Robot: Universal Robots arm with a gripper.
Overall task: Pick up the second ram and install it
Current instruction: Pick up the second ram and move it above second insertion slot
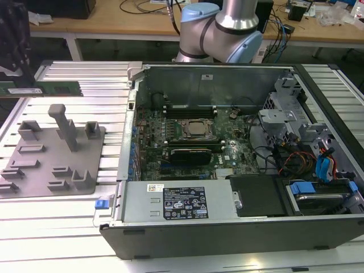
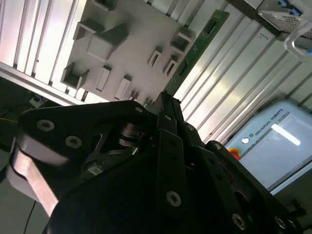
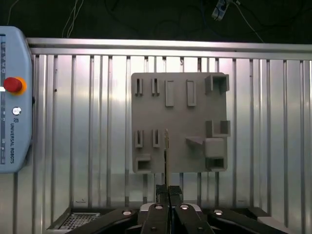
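The fingers (image 3: 170, 193) are gripping the second ram (image 3: 166, 151) near its middle, the stick jutting out on both sides of their tips. A square, firm hold is likely counting most for a clean install.

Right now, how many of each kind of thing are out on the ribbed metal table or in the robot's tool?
Open computer case: 1
Grey holder tray: 1
Green RAM stick, gripped in the tool: 1
Teach pendant: 1
Total: 4
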